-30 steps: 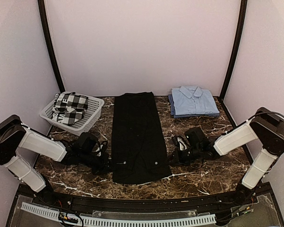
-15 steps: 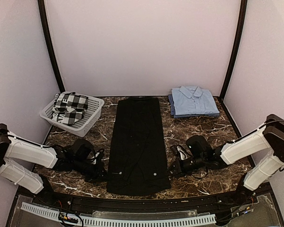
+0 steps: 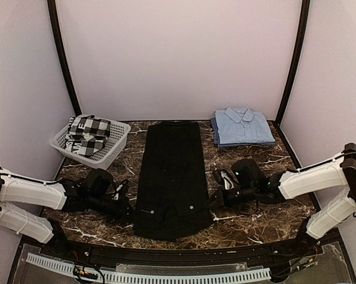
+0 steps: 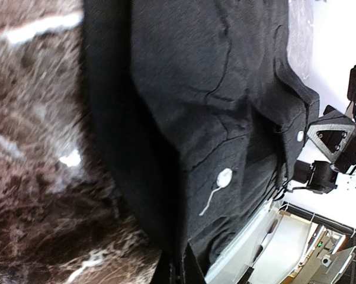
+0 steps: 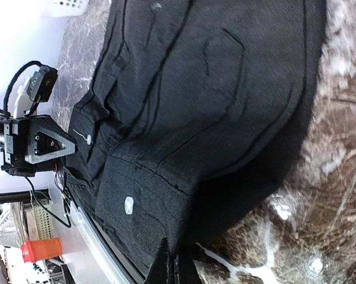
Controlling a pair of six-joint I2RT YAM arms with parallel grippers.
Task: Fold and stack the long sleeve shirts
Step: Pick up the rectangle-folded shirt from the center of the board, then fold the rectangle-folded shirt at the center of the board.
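The black long sleeve shirt (image 3: 172, 174) lies as a long narrow strip down the middle of the marble table (image 3: 257, 165), sleeves folded in. My left gripper (image 3: 128, 211) is shut on its near left corner, and in the left wrist view the gripper (image 4: 180, 271) pinches the black cloth (image 4: 213, 89) just below a white cuff button (image 4: 224, 176). My right gripper (image 3: 215, 201) is shut on the near right corner; in the right wrist view this gripper (image 5: 174, 267) clamps the hem of the black shirt (image 5: 225, 77). The light blue shirt (image 3: 243, 126) sits folded at the back right.
A white basket (image 3: 115, 151) at the back left holds a black-and-white checked cloth (image 3: 89, 133). The table's near edge with its rail (image 3: 166, 255) runs just below the shirt's hem. Pink walls close in the back and both sides.
Both grippers have drawn back toward the near edge, dragging the black shirt with them. Its near hem now lies closer to the front rail, and both grippers sit higher.
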